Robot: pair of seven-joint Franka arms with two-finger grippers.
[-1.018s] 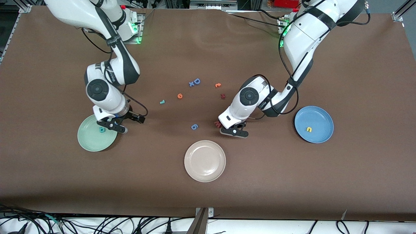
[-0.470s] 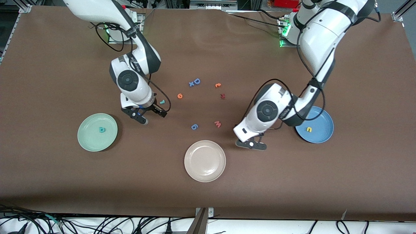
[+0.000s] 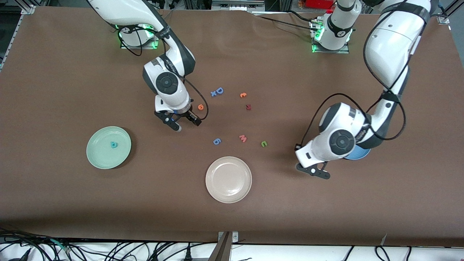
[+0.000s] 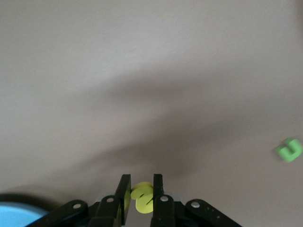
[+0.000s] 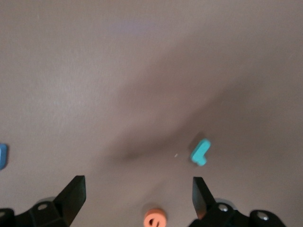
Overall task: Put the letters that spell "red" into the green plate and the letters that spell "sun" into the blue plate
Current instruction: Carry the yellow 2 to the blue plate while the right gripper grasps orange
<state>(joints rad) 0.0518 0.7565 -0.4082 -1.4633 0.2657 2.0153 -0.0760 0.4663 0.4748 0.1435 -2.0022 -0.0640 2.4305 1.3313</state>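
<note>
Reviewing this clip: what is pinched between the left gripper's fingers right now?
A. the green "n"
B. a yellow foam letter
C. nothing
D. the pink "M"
B: the left wrist view shows the left gripper shut on a yellow foam letter, while the green "n" lies loose on the table.

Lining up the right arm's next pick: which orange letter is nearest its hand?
The round orange e, beside the right hand; the squiggly orange letter lies toward the left arm's end.

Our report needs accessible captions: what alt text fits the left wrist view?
The left gripper is shut on a yellow foam letter above the brown table. A green letter lies on the table, and the blue plate shows at the corner.
</note>
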